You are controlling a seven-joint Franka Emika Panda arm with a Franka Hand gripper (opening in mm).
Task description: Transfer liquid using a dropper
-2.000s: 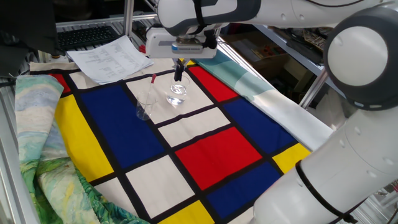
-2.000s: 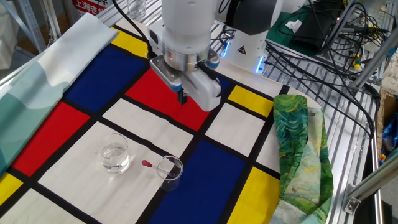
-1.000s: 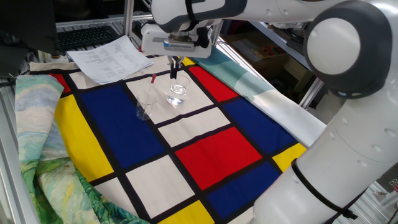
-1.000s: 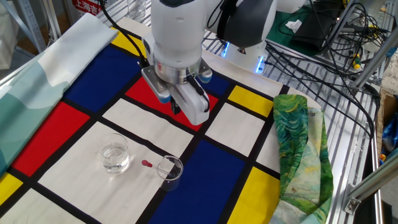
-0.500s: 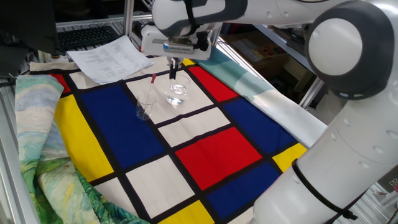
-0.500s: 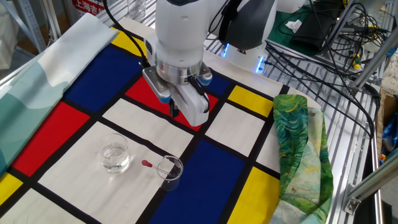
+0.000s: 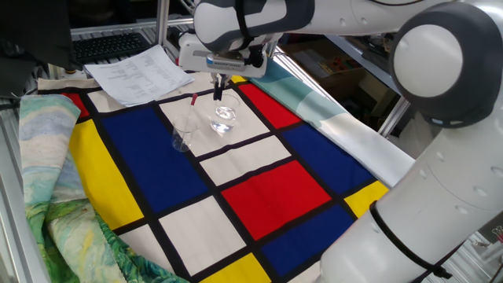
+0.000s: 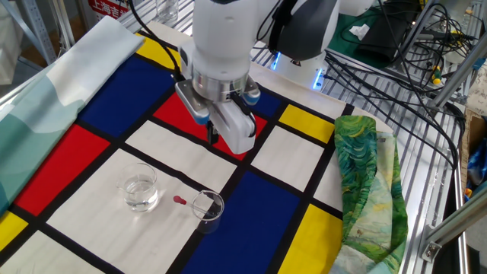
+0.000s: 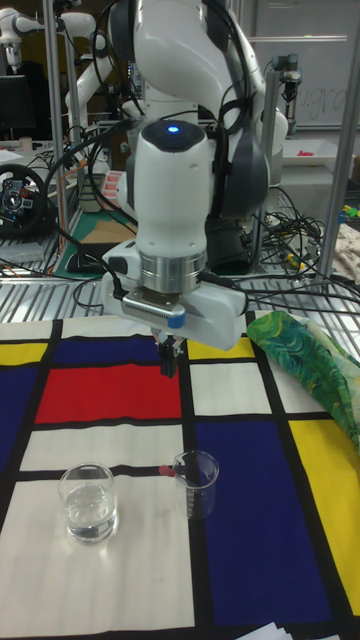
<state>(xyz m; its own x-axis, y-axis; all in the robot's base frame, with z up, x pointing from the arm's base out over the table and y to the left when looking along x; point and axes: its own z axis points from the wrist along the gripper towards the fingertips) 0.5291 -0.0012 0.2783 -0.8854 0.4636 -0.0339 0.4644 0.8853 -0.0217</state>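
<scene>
Colour-block cloth [image 8: 251, 205] over table, metal shelving behind. Dropper [image 8: 192, 205] leans in beaker [image 8: 207, 206], bulb toward 9 o'clock. Gripper [image 8: 214, 135] clenched, empty.

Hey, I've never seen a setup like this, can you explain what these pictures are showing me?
The big white machine is a robot arm. Two cameras watch the table from opposite sides, and the tall picture faces the arm head-on. A cloth of coloured squares covers the table. On it stand a small glass of water and a second glass, with a red-bulbed dropper leaning in it. The arm's dark fingers hang above the cloth, seemingly closed, holding nothing.
</scene>
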